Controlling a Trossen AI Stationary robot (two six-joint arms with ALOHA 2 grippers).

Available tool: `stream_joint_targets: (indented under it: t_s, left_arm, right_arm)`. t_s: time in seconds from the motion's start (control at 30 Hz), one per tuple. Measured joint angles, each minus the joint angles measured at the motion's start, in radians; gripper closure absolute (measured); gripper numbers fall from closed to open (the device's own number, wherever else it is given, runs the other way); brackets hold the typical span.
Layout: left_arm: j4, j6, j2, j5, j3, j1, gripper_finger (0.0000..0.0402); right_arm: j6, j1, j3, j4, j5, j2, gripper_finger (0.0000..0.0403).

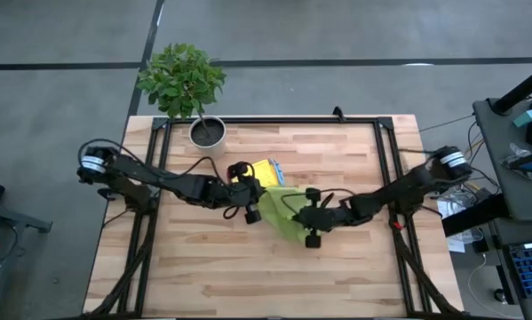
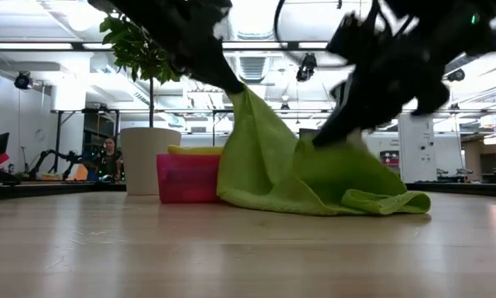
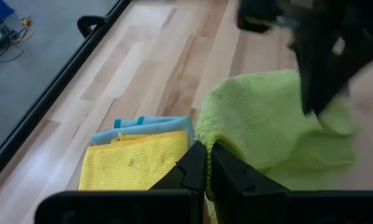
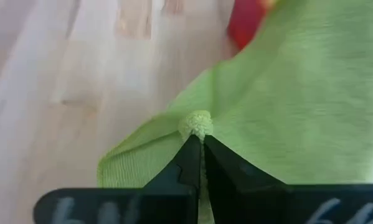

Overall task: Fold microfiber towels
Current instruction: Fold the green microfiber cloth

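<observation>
Both grippers are pinched shut on the same lime green microfiber towel [image 1: 281,212], each on its own bit of the soft cloth. Up close, the left gripper [image 3: 206,163] has its two dark fingers pressed together on the towel's edge, holding a corner up off the wood. The right gripper [image 4: 202,144] has nipped a small tuft of green fleece between its closed fingertips, with the cloth spreading away beyond it. From table height the towel [image 2: 301,170] hangs like a tent from the two grips, its higher peak under the left arm, while its lower folds lie bunched on the light wooden table [image 1: 248,276].

Just beside the lifted corner sits a small pink rectangular plastic tray [image 2: 187,177] holding folded cloths: a yellow microfiber towel [image 3: 133,161] on top and a light teal-blue towel [image 3: 150,125] showing under it. Beyond the tray, at the table's far edge, stands a leafy green plant in a pale round pot [image 1: 207,131]. Far off in the room behind, a person [image 2: 108,156] sits at a desk.
</observation>
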Motion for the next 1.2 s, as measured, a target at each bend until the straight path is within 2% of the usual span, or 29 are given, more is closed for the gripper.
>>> stream_joint_targets:
  t_s: [0.2, 0.37, 0.47, 0.57, 0.7, 0.8, 0.87, 0.9, 0.97, 1.0, 1.03, 1.07, 1.1, 1.13, 1.2]
  left_arm:
    - [-0.119, 0.001, -0.089, 0.006, 0.012, -0.024, 0.0402]
    - [-0.209, 0.000, -0.196, 0.033, 0.041, -0.055, 0.0402]
    - [-0.212, 0.002, -0.266, 0.094, 0.041, -0.062, 0.0402]
    - [-0.212, -0.028, -0.325, 0.223, 0.035, -0.060, 0.0402]
    - [-0.216, -0.027, -0.363, 0.391, 0.029, -0.063, 0.0402]
    - [-0.218, 0.026, -0.370, 0.450, 0.029, -0.061, 0.0402]
    - [-0.226, 0.057, -0.370, 0.440, 0.029, -0.057, 0.0402]
    - [-0.232, 0.063, -0.370, 0.406, 0.034, -0.053, 0.0402]
    - [-0.240, 0.054, -0.369, 0.254, 0.049, -0.048, 0.0402]
    - [-0.244, 0.052, -0.374, 0.165, 0.054, -0.047, 0.0402]
    - [-0.263, 0.054, -0.378, 0.119, 0.056, -0.046, 0.0402]
    - [-0.277, 0.068, -0.380, 0.133, 0.056, -0.044, 0.0402]
    - [-0.281, 0.094, -0.382, 0.192, 0.056, -0.040, 0.0402]
    - [-0.286, 0.132, -0.382, 0.283, 0.056, -0.036, 0.0402]
    - [-0.293, 0.224, -0.378, 0.448, 0.054, -0.031, 0.0402]
  right_arm:
    - [-0.001, 0.011, 0.000, -0.144, 0.024, -0.247, 0.0394]
    - [0.005, 0.013, 0.000, -0.194, 0.026, -0.442, 0.0394]
    - [-0.014, 0.013, 0.000, -0.197, 0.027, -0.535, 0.0394]
    - [-0.045, 0.013, 0.000, -0.188, 0.027, -0.606, 0.0394]
    - [-0.080, 0.013, 0.000, -0.163, 0.025, -0.671, 0.0394]
    - [-0.098, 0.013, 0.000, -0.150, -0.024, -0.703, 0.0394]
    - [-0.121, 0.013, 0.000, -0.128, 0.007, -0.719, 0.0394]
    - [-0.125, 0.013, 0.000, -0.118, 0.066, -0.725, 0.0394]
    - [-0.144, 0.011, 0.000, -0.115, 0.140, -0.735, 0.0394]
    - [-0.166, 0.010, 0.000, -0.117, 0.112, -0.738, 0.0394]
    - [-0.188, 0.010, 0.000, -0.115, 0.067, -0.740, 0.0394]
    - [-0.199, 0.010, 0.000, -0.101, 0.061, -0.741, 0.0394]
    - [-0.194, 0.013, 0.000, -0.081, 0.095, -0.739, 0.0394]
    - [-0.189, 0.013, 0.000, -0.078, 0.137, -0.738, 0.0394]
    - [-0.226, 0.006, 0.000, -0.085, 0.150, -0.745, 0.0394]
